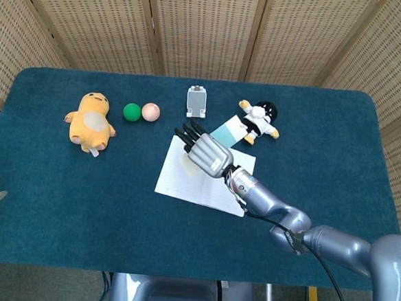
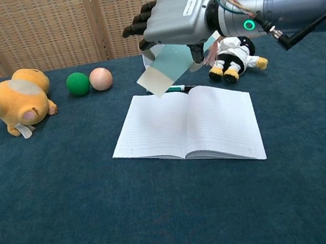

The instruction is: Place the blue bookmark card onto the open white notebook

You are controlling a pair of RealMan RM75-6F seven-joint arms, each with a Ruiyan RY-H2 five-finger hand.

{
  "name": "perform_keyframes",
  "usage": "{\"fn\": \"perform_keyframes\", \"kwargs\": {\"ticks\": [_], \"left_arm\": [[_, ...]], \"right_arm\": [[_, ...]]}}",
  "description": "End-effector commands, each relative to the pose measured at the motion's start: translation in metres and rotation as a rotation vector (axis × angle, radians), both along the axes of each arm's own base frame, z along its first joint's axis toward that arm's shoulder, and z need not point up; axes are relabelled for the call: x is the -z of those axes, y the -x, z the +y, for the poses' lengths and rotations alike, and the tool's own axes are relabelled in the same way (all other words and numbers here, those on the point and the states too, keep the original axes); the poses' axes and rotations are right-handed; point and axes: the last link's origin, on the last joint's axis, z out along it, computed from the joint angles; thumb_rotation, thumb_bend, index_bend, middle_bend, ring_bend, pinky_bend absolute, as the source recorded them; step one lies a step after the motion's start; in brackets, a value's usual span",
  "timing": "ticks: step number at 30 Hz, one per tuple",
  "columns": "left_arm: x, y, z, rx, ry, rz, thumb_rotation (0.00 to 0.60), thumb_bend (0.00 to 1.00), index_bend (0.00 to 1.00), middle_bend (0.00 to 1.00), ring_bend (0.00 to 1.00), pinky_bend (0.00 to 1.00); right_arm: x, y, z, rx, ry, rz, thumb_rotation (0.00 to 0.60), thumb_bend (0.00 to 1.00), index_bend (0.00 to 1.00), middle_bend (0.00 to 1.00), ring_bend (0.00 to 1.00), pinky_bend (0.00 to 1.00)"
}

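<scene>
Card point(image 2: 169, 68) is being held clamped under the right robot hand point(image 2: 176, 18), in the air, clear of the page. Notebook point(image 2: 189, 127) is lying open on the counter point(image 2: 69, 190) directly below the robot hand. Pickup and carry done; lowering and release are pending.

My right hand above the open notebook

My right hand point(image 2: 181, 16) hangs over the middle of the table point(image 1: 60, 189) holding the bookmark card point(image 2: 167, 67) above the notebook's point(image 2: 170, 127) left page. Behind the notebook lies a pen point(image 2: 164, 88), and behind that stands a phone stand point(image 1: 197, 101). To the stand's left sit two balls point(image 1: 141, 112) side by side, then a plush toy point(image 1: 89, 121) further left. A doll point(image 1: 258, 120) lies right of the stand.
</scene>
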Motion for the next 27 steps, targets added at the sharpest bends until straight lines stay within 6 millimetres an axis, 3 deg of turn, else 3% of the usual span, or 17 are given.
{"fn": "perform_keyframes", "kwargs": {"ticks": [1, 6, 15, 27], "left_arm": [[0.001, 0.0, 0.002, -0.003, 0.005, 0.003, 0.6, 0.0, 0.0, 0.0, 0.0, 0.0], [0.004, -0.001, 0.003, -0.002, 0.016, 0.01, 0.6, 0.0, 0.0, 0.0, 0.0, 0.0], [0.006, -0.002, 0.005, -0.007, 0.024, 0.012, 0.6, 0.0, 0.0, 0.0, 0.0, 0.0], [0.009, -0.002, 0.007, -0.012, 0.034, 0.016, 0.6, 0.0, 0.0, 0.0, 0.0, 0.0]], "right_arm": [[0.012, 0.002, 0.0, -0.063, -0.076, 0.108, 0.6, 0.26, 0.59, 0.0, 0.0, 0.07], [0.014, -0.006, -0.007, -0.252, -0.083, 0.225, 0.6, 0.26, 0.59, 0.0, 0.0, 0.1], [0.023, -0.007, -0.026, -0.392, -0.084, 0.324, 0.6, 0.26, 0.59, 0.0, 0.0, 0.13], [0.053, -0.007, -0.011, -0.538, -0.161, 0.41, 0.6, 0.26, 0.59, 0.0, 0.0, 0.13]]}}
